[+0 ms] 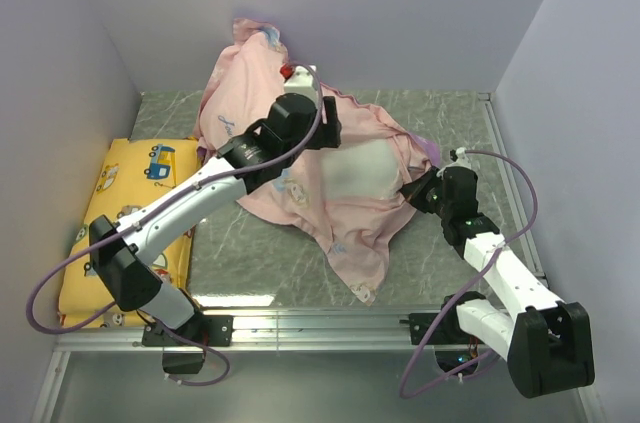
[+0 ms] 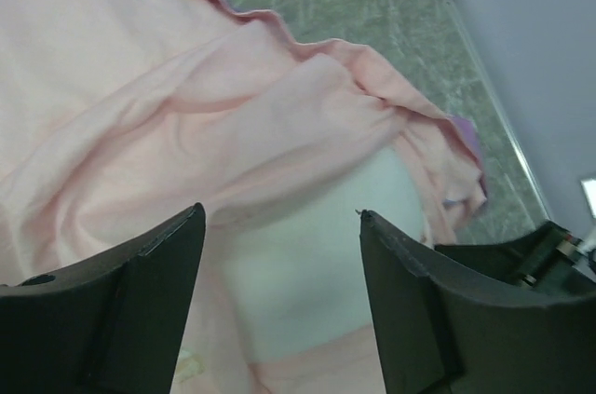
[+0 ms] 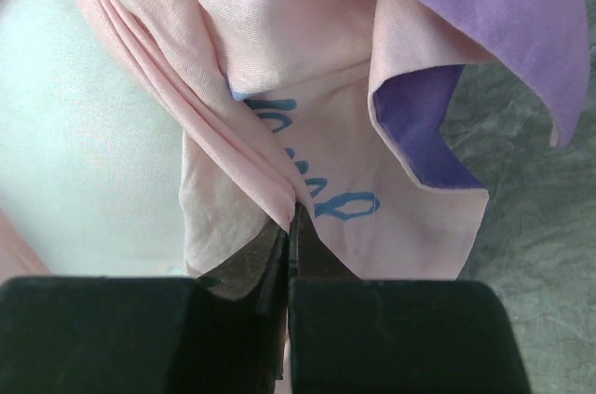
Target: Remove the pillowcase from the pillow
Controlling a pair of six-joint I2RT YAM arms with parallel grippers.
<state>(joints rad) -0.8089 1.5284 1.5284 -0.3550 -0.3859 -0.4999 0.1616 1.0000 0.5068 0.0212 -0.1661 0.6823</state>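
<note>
The pillowcase [image 1: 250,93] lies crumpled, pale pink with its printed side out, over the middle and back of the table. The white pillow [image 1: 362,171] shows through its opening. My left gripper [image 1: 330,123] is open above the pillow, its black fingers [image 2: 140,301] spread with nothing between them; the pillow [image 2: 317,254] and pink fabric [image 2: 186,105] show beyond them. My right gripper [image 1: 415,193] is shut on a pleated fold of the pillowcase [image 3: 270,68] at the pillow's right edge; its closed tips [image 3: 294,217] pinch the pink fold. Purple fabric [image 3: 484,12] hangs at the right.
A yellow vehicle-print cushion [image 1: 120,223] lies along the left wall. Grey walls enclose the marble table [image 1: 260,253] on three sides. A metal rail [image 1: 320,321] runs along the near edge.
</note>
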